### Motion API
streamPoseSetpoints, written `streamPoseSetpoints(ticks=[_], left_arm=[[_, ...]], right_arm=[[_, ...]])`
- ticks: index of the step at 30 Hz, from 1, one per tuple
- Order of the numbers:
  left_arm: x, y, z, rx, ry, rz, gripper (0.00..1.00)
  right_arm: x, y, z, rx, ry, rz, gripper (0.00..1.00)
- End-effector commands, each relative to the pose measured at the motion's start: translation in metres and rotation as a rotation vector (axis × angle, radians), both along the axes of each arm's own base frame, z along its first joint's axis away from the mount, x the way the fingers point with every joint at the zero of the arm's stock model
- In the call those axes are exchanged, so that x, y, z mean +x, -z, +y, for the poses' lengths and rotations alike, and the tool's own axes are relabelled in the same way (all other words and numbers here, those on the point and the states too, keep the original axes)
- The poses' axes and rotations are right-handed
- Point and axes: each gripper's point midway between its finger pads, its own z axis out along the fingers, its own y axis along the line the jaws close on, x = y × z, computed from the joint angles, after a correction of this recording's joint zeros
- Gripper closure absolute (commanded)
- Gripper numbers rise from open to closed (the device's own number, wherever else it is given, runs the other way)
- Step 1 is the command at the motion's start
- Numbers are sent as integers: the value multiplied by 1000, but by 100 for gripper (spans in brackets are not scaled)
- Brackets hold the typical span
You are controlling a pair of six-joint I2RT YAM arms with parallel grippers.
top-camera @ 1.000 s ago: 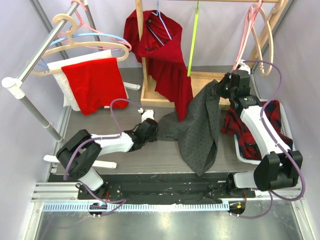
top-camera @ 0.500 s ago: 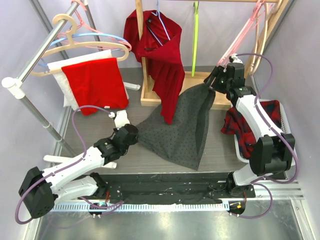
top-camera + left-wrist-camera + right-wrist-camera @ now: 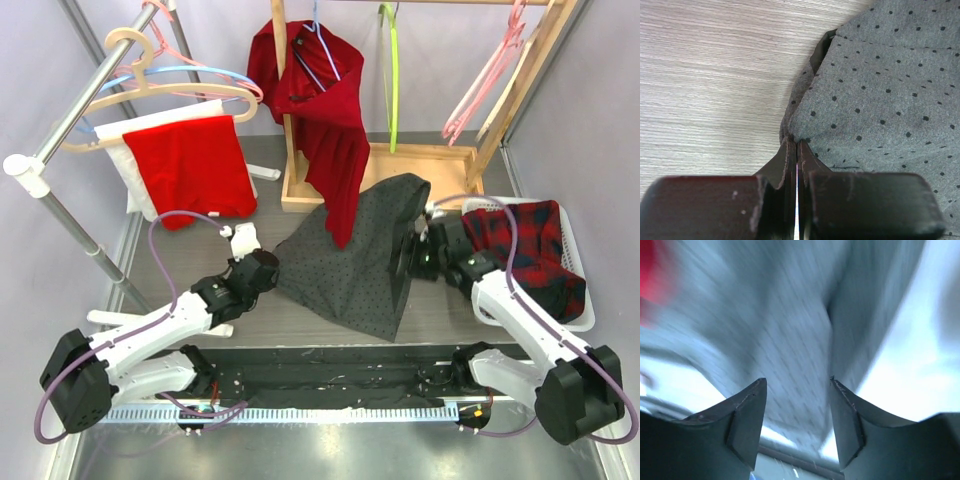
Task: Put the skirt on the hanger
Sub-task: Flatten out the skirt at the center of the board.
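Grey dotted skirt [image 3: 350,270] lies on the table [image 3: 300,325], its corner pinched in the closed left gripper [image 3: 797,150], probably anchoring it. Right gripper [image 3: 797,410] gapes empty alongside.

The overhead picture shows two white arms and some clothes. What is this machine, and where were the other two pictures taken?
It is a robot: two arms bolted at the near edge of a table, each ending in a two-finger gripper. The overhead view comes from a fixed camera above; the other two come from a camera on each wrist. A grey skirt lies on the table. The left gripper is pinched shut on its edge. The right gripper is open at the skirt's other side, gripping nothing; its picture is blurred. A green hanger hangs on the rack behind, and a basket sits on the right.
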Motion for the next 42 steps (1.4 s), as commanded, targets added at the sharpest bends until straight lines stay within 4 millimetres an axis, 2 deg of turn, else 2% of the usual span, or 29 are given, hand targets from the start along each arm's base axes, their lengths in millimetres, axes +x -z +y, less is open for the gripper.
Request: streamPoseSetpoints(ticks=[1,2,4,7,13,18,20,21,22,24,27,30,31,32,33,34,35,36,38,39,41,42], left_arm=[[7,-6,2,3,-32,-33,100],[8,-7,1,0,-29,-35,100],[9,-7,1,2,-30,-35,100],[9,-7,0,0,-30,-37,100],[9,-4,0,0,-29,-31,100],[8,-2,-1,1,-27,-24,100],[8,-3,-1,-1,-25,-27,100],[9,-3,0,2,-27,-26,100],[8,-5,0,4,-28,-26,100],[9,-9,1,4,-32,-33,100],[7,-19,5,14,-32,-41,100],[5,-35,9,22,-23,-55,100],[6,-50,9,8,-14,-79,100],[2,-53,14,24,-17,-68,100],[4,-70,12,4,-16,-91,100],[2,-80,16,10,-8,-102,100],[1,-89,16,8,0,-111,100],[-1,-103,19,15,2,-114,100],[-3,-122,23,25,18,-130,100],[-5,-138,24,22,28,-143,100],[-8,-156,27,31,51,-160,100],[-10,-173,28,20,63,-175,100]], right_arm=[[-46,36,11,57,-34,157,45],[-58,47,15,69,-59,199,47],[-72,59,20,96,-75,248,49],[-86,70,25,113,-95,295,55],[-97,86,26,124,-96,337,55],[-99,98,26,110,-94,355,56],[-95,99,30,121,-97,344,64],[-92,98,30,125,-90,333,71],[-88,95,31,121,-83,317,86],[-79,86,30,118,-63,279,96],[-61,55,23,89,-23,172,99],[-44,6,14,65,13,41,99],[-38,-22,12,58,16,-18,99],[-33,-38,7,45,30,-65,99],[-34,-54,1,34,39,-101,99],[-27,-88,0,41,38,-181,99],[-21,-105,-10,13,77,-231,99],[-20,-137,-13,28,90,-295,99],[-17,-167,-22,12,110,-372,99],[-18,-197,-25,29,117,-433,99],[-18,-227,-30,30,121,-504,99],[-21,-258,-34,55,137,-572,99]])
